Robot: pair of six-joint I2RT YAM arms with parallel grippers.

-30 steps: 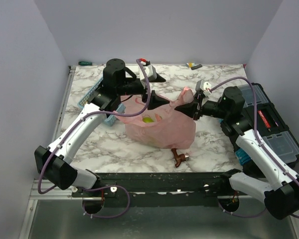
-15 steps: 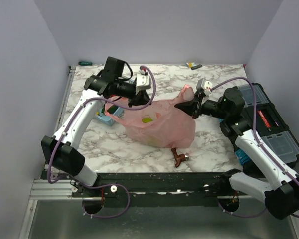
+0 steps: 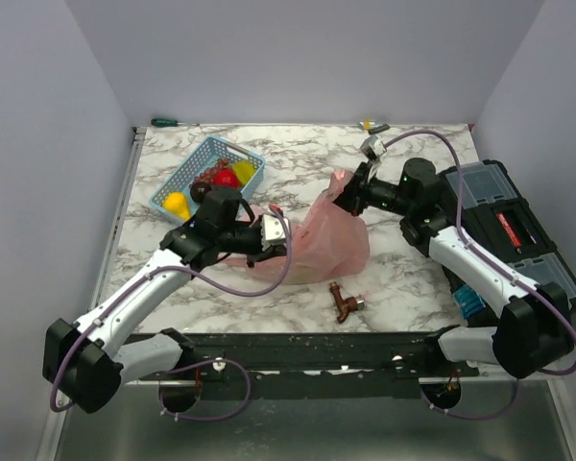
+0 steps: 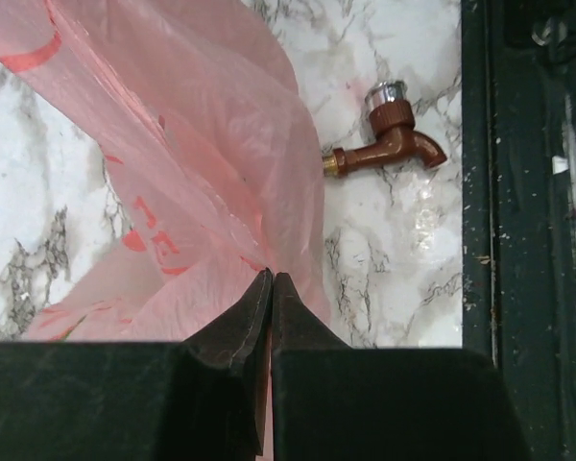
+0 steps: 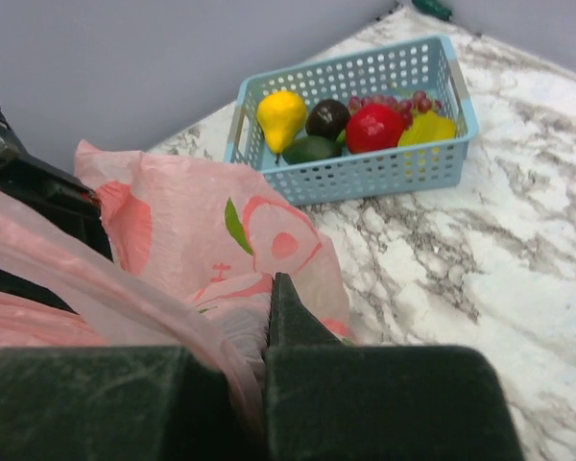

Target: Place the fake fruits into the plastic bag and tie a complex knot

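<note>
a white table (image 3: 403, 288) with grey marble veining carries a light-blue lattice basket (image 3: 182, 169) at its far left and a crumpled pink plastic bag (image 3: 331, 245) about the middle; whether the two touch cannot be told. a small brown tap (image 3: 345, 303) lies on its side on bare marble just on the near side of the bag, apart from it. a green-handled screwdriver (image 3: 168, 122) lies along the far left edge, and a small yellow-and-black thing (image 3: 372, 126) at the far edge, right of centre.
</note>
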